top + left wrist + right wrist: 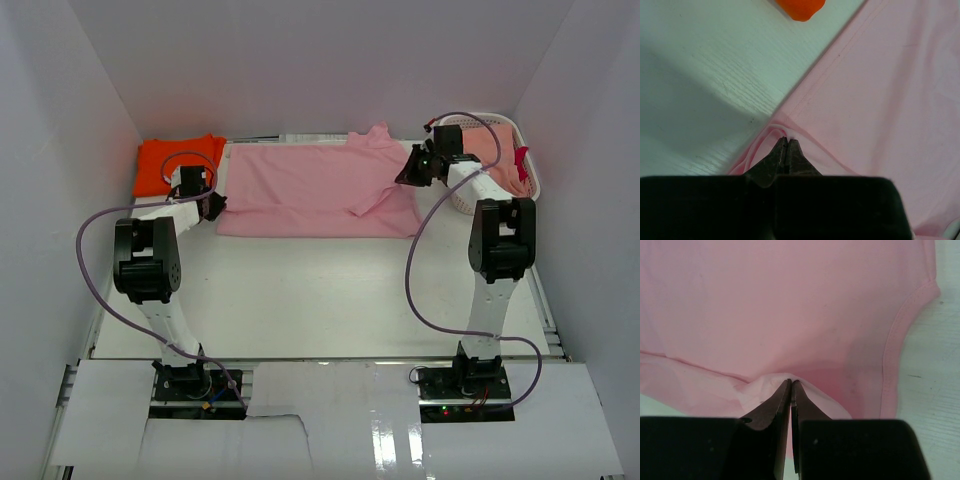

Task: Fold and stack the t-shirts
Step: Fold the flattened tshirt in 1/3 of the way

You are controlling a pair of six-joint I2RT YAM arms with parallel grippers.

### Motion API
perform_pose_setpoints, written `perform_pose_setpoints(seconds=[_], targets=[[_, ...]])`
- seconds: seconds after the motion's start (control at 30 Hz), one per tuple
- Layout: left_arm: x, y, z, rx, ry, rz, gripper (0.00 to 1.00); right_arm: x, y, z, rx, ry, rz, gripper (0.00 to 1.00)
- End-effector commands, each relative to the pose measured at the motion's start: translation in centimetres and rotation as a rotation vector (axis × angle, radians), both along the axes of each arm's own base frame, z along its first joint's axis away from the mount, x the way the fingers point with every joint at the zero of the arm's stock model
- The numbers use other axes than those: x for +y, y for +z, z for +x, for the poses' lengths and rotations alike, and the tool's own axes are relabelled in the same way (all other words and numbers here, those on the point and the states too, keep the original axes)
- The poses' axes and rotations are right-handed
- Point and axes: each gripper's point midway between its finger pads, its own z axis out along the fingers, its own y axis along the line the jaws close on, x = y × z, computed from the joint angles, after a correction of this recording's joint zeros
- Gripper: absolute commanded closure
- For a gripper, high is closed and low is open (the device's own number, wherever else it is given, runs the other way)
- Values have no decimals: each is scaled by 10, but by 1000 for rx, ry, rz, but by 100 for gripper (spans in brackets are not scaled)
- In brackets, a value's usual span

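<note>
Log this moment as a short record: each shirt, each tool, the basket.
pink t-shirt: spread on the table, a flap folded over near its right end
orange t-shirt: far-left corner, beside the pink one, nothing on it
left tool: shut, pinching the pink t-shirt's left edge
right tool: shut, pinching its right edge
basket: far right, cloth inside

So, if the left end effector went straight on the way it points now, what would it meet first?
The left end effector is shut on a fold of the pink t-shirt, so that cloth comes first. Past it probably lies bare table, then the orange t-shirt; depth is unclear.
</note>
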Motion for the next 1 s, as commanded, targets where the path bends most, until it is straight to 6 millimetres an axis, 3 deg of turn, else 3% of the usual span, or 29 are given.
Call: perform_pose_setpoints(seconds=[0.0,0.33,0.97], targets=[[3,12,11,-34,16,16,100,2,24,22,-96,12,18,92],[6,8,9,-24,28,28,100,4,25,41,-116,24,36,92],[9,-4,6,-4,39,39,100,11,-8,61,-108,54,62,92]])
